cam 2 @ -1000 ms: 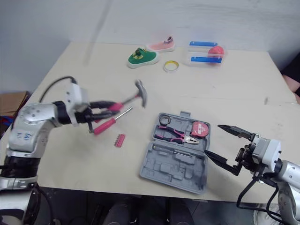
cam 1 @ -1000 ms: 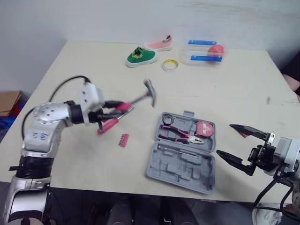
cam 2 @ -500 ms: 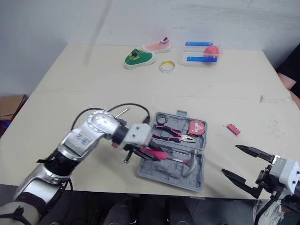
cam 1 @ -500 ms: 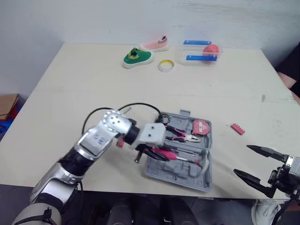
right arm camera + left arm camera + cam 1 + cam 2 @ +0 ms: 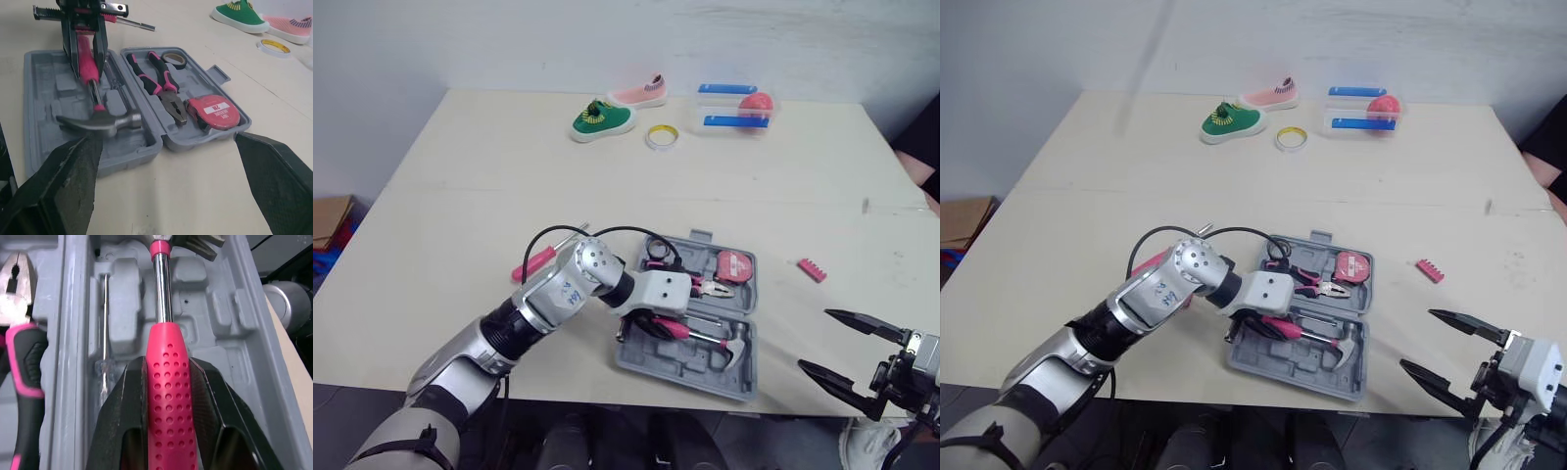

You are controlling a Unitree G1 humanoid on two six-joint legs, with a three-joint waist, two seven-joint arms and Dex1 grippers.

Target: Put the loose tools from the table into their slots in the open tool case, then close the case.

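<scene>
The table [image 5: 460, 176] carries the case [image 5: 685, 364] near its front edge, lid laid flat open so both moulded halves face up and can be reached from above.

The left gripper [image 5: 167, 364] reaches over the case's near half, its two fingers clamped on either side of the hammer [image 5: 168, 382]. It grips the pink handle rather than the head, which leaves the steel neck and head free to drop into the moulding. The hammer lies along the length of that half, head toward the right end, seemingly lined up with its recess. Whether it is fully seated I cannot tell.

The right gripper [image 5: 815, 340] hangs off the table's front right corner, well apart from the case, fingers spread wide and holding nothing. It is probably parked there to keep out of the left arm's way.

The pliers [image 5: 690, 284] and tape measure [image 5: 734, 267] sit in their slots in the far half.

Three tools are loose on the table. The screwdriver [image 5: 534, 262] and one bit strip lie left of the case, and another bit strip [image 5: 811, 269] lies to its right, on the free gripper's side.
</scene>
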